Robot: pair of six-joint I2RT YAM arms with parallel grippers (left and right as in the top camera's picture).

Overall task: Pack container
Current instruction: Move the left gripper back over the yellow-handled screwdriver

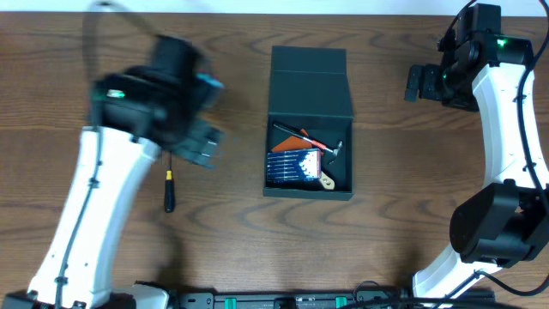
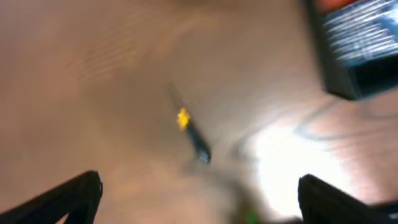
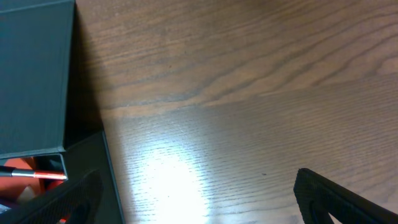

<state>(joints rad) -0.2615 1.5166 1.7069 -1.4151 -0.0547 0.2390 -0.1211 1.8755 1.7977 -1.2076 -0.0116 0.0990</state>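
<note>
The dark green-black container (image 1: 341, 184) lies open at the table's middle, its flap lid (image 1: 310, 81) folded back. Inside are a blue-and-white bit case (image 1: 293, 166), a red-handled tool (image 1: 307, 137) and a tan piece. A black screwdriver with a yellow band (image 1: 169, 190) lies on the table to the container's left; it also shows blurred in the left wrist view (image 2: 191, 134). My left gripper (image 1: 199, 144) is open and empty above the table, just up and right of the screwdriver. My right gripper (image 1: 420, 83) is open and empty at the far right, beside the container (image 3: 37, 81).
The wooden table (image 1: 403, 172) runs to the front edge, where a black rail sits. The right arm's white links (image 1: 506, 129) stand along the right side. The left arm (image 1: 94, 206) crosses the left part of the table.
</note>
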